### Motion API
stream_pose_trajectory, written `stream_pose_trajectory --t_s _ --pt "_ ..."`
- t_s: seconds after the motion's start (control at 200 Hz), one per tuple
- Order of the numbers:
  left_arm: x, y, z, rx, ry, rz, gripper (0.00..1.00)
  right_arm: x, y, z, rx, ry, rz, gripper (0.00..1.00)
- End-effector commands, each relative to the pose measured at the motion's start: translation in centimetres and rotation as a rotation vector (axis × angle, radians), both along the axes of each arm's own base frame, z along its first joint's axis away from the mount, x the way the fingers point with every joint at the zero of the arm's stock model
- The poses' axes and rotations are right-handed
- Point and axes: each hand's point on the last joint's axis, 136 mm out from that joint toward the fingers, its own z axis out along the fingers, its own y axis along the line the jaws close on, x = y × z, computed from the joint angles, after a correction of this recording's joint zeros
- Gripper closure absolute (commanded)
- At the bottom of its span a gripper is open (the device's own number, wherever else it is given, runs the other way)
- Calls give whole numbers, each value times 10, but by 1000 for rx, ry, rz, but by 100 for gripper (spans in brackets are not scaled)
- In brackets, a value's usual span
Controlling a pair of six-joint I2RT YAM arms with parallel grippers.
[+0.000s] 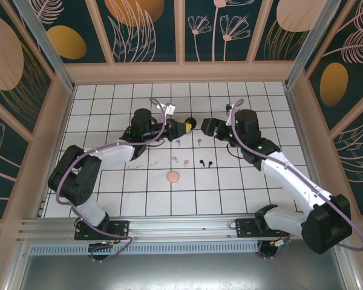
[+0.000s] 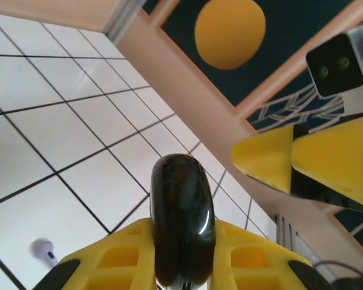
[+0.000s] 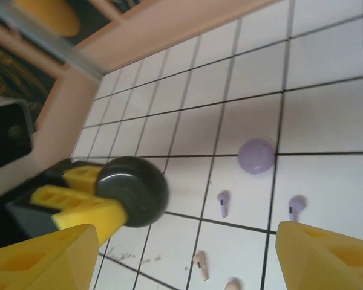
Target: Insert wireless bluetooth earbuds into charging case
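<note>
A: Top external view: what is the left gripper [image 1: 185, 127] doing?
B: It is clamping the black case [image 1: 192, 124] on edge, above the tiled table [image 1: 109, 199].
A: And the right gripper [image 1: 203, 126]?
B: Its jaws are standing apart, facing that case and gripping nothing.
A: The earbuds?
B: All are lying loose on the tiles: lilac earbuds [image 1: 178, 143] just below the grippers, then pink earbuds [image 1: 174, 159] beside black earbuds [image 1: 201, 162], with the pink case [image 1: 173, 176] nearer the bases.

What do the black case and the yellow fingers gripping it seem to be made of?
Black case: likely hard plastic with a glossy finish; it mirrors bright highlights. Yellow fingers: probably matte plastic, maybe printed; the surface is dull, with recessed hollow pockets.
</note>
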Motion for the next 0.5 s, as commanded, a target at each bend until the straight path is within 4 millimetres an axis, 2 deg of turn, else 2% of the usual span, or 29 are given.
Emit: stream_pose_trajectory --t_s 0.0,0.495 --pt "-21 -6 12 4 -16 -125 100 -15 17 15 -24 -140 184 23" --pt "-40 -11 31 -49 -12 -257 100 -13 26 -11 -61 -104 252 28"
